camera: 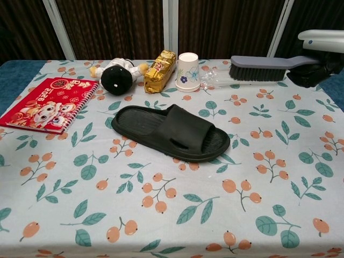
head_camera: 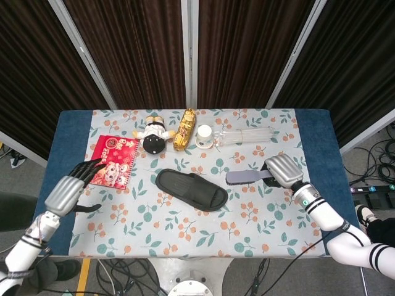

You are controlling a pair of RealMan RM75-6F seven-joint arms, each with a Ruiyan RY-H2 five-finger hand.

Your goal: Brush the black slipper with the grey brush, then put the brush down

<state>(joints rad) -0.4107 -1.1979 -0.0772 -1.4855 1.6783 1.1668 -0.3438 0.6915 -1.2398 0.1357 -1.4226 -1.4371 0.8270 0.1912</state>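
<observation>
Head view: right hand (head_camera: 281,171) grips one grey brush (head_camera: 247,177); one black slipper (head_camera: 191,189); left hand (head_camera: 71,185) open.

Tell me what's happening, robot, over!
Right hand holds the brush in the air. Left hand open, by the red book. Slipper flat on the table, nothing blocking it.

The head view looks steeply down from high above the near edge, taking in the whole counter (head_camera: 315,132) and dark curtains behind. The chest view sits lower and closer, facing across it. Both share the black slipper (head_camera: 191,189) (camera: 171,132) mid-scene.
</observation>
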